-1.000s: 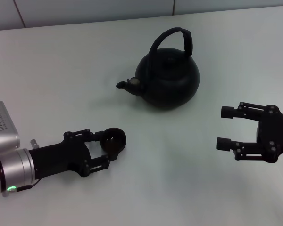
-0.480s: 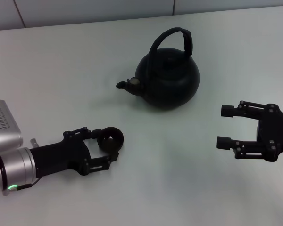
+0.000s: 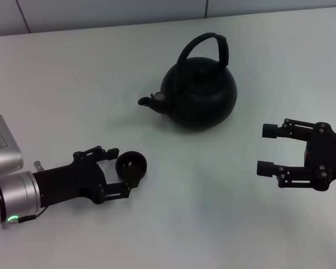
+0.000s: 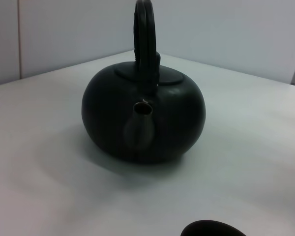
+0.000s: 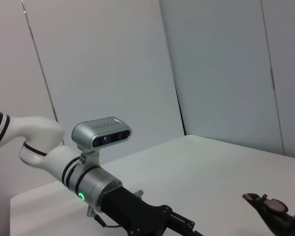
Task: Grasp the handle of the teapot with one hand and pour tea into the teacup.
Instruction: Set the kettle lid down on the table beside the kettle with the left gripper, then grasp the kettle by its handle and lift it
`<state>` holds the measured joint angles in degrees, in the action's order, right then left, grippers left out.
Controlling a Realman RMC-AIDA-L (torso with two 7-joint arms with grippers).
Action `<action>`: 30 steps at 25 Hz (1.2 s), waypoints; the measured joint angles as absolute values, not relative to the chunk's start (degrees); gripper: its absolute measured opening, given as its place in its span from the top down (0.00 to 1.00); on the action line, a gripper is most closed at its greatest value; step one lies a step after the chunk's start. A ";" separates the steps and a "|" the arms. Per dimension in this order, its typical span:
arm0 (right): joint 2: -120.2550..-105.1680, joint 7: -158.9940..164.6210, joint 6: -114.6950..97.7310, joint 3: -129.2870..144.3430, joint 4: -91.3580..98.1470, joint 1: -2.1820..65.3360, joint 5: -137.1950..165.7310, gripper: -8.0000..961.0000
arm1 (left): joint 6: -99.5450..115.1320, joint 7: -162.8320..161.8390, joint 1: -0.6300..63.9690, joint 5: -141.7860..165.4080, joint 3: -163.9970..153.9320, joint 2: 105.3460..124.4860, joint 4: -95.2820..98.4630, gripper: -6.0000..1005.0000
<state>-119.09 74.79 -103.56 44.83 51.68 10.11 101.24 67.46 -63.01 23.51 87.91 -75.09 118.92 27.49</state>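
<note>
Left gripper (image 3: 119, 171) low on worktop (image 3: 73, 95), fingers spread w/ teacup (image 3: 131, 165) between, not pinched; right gripper (image 3: 267, 149) spread wide, empty, near front right; teapot (image 3: 198, 95) upright farther back, handle (image 3: 205, 46) free

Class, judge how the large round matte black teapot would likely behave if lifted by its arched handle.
The large round matte black teapot would probably hang and swing below its tall arched handle. Its bulky body suggests noticeable weight. The broad base likely resists tipping on the white table.
</note>
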 joint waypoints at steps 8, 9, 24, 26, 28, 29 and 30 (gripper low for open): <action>-119.09 74.80 -103.44 44.82 51.67 10.39 101.39 0.16 | 74.47 -61.32 22.35 87.96 -73.67 118.39 28.81 0.14; -119.09 74.79 -103.44 44.82 51.68 10.44 101.43 0.16 | 74.97 -61.34 22.23 87.95 -73.28 118.36 29.02 0.14; -119.09 74.17 -103.29 42.69 51.20 11.10 101.25 0.16 | 93.75 -59.15 19.82 87.91 -55.19 117.84 32.18 0.14; -119.09 73.80 -103.28 42.26 51.07 11.07 101.24 0.16 | 95.31 -59.18 19.63 88.11 -54.09 117.33 32.74 0.14; -119.11 73.55 -103.27 41.49 50.82 11.03 101.24 0.16 | 96.78 -59.45 19.34 88.21 -53.74 116.78 33.48 0.14; -119.11 73.50 -103.27 40.86 50.67 11.01 101.24 0.16 | 97.85 -59.66 19.14 88.19 -53.66 116.30 34.13 0.14; -119.12 73.41 -103.27 40.57 50.56 10.99 101.24 0.16 | 98.68 -59.83 18.95 88.18 -53.63 115.94 34.77 0.14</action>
<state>-119.12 73.41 -103.27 40.57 50.56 11.00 101.24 98.68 -59.83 18.95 88.18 -53.63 115.94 34.77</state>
